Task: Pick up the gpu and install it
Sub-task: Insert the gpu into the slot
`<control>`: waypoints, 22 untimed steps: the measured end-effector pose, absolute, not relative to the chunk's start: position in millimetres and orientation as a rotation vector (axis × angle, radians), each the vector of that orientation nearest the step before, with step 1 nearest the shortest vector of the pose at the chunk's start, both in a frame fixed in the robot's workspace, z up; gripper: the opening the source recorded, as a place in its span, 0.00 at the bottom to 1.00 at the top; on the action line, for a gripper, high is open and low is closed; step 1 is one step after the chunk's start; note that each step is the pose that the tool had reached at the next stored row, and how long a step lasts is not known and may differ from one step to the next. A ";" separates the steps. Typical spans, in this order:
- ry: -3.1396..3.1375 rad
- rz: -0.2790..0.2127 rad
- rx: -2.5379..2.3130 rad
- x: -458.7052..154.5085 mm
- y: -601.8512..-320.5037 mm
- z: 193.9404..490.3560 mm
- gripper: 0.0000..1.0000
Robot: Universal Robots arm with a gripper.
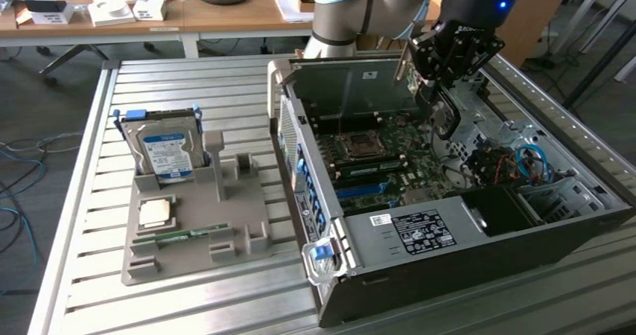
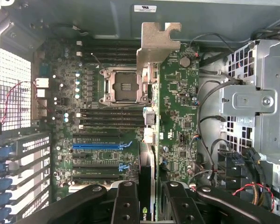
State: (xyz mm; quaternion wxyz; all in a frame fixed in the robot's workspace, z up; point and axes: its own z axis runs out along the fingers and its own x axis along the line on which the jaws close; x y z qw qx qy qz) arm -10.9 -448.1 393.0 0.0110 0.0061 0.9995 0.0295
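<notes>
My gripper (image 1: pixel 436 82) hangs over the far end of the open computer case (image 1: pixel 418 275), shut on the gpu (image 1: pixel 443 119). The thin black card points down from the fingers into the case. In the wrist view the gpu (image 2: pixel 147 177) is seen edge-on between my two black fingers (image 2: pixel 126 200), with its pale metal bracket (image 2: pixel 156 44) at the far end. It hovers above the green motherboard (image 2: pixel 177 116), near the CPU socket (image 2: pixel 122 86). The blue expansion slot (image 2: pixel 102 145) lies a little to one side of the card's line, and the card is apart from the board.
On the slatted table at the exterior view's left, a grey holder tray (image 1: pixel 238 238) carries the silver hard drive (image 1: pixel 164 145), a small green memory stick (image 1: pixel 179 237) and a tan chip (image 1: pixel 154 214). Cables (image 1: pixel 522 164) and drive cages crowd the case's right side. A cluttered desk (image 1: pixel 199 11) stands behind.
</notes>
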 end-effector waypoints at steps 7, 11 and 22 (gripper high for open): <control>3.118 0.092 0.011 -11.0 -448.1 393.0 0.26; 3.119 0.093 -0.059 -10.9 -448.1 392.9 0.26; 3.104 0.096 -0.369 -11.0 -448.1 392.4 0.26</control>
